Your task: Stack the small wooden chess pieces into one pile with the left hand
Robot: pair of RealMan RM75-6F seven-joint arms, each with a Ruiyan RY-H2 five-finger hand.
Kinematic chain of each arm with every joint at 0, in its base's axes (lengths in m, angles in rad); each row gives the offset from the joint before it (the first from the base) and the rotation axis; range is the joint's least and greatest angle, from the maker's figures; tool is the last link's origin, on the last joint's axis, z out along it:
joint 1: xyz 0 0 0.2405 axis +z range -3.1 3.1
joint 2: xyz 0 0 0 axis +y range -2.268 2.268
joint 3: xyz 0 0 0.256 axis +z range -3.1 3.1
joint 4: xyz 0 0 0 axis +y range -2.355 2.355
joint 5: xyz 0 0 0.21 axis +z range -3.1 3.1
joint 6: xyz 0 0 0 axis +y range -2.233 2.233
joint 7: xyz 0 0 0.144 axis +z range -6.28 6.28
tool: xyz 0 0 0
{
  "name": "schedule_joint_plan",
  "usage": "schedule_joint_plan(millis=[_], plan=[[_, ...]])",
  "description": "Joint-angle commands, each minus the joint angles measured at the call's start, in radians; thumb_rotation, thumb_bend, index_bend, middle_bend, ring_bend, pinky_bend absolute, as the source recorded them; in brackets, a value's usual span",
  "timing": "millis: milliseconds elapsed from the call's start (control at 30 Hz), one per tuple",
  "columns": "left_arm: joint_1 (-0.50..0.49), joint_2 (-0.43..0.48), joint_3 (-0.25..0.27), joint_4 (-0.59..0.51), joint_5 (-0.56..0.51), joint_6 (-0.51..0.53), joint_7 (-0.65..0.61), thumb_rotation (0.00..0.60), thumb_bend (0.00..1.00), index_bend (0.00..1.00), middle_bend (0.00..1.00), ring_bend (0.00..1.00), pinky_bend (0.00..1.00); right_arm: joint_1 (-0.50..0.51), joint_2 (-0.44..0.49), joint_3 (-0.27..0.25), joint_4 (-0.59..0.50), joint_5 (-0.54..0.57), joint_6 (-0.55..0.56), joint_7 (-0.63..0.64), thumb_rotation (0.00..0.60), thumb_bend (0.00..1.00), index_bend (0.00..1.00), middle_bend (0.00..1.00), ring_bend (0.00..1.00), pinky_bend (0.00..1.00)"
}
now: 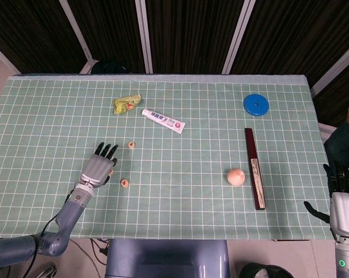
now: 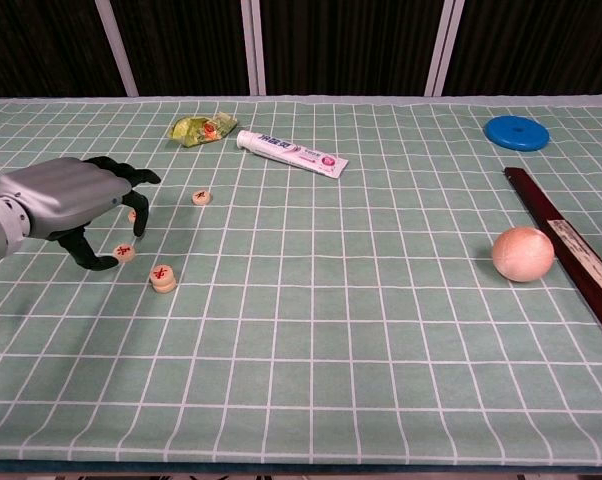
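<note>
A: Counting the small round wooden chess pieces, near to far?

B: A two-high stack (image 2: 162, 277) is sitting nearest. A single piece (image 2: 124, 251) is lying under the left hand (image 2: 66, 200), another (image 2: 133, 215) is peeking between its curled fingers, and one lone disc (image 2: 202, 197) is resting farther back. The hand is arching over them; can't tell whether it's touching any.

A: The right hand (image 1: 344, 205)?

B: Hanging off the table's right edge, fingers up, holding nothing.

A: Other items?

B: One peach-coloured ball (image 2: 522, 253), one dark wooden stick (image 2: 571, 254), one white toothpaste tube (image 2: 292, 153), one crumpled yellow-green wrapper (image 2: 202, 129), one blue disc (image 2: 516, 132). No containers.
</note>
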Motion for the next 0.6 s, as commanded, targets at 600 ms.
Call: schedule_joint_plan(millis=[600], plan=[[0.006,-0.028,0.004,0.030,-0.006,0.024,0.077,0.600,0.29,0.47,0.00,0.00,0.00,-0.001,-0.001,0.003,-0.002,0.007,0.000,-0.002,0.600,0.23,0.09,0.01,0.00,0.00]])
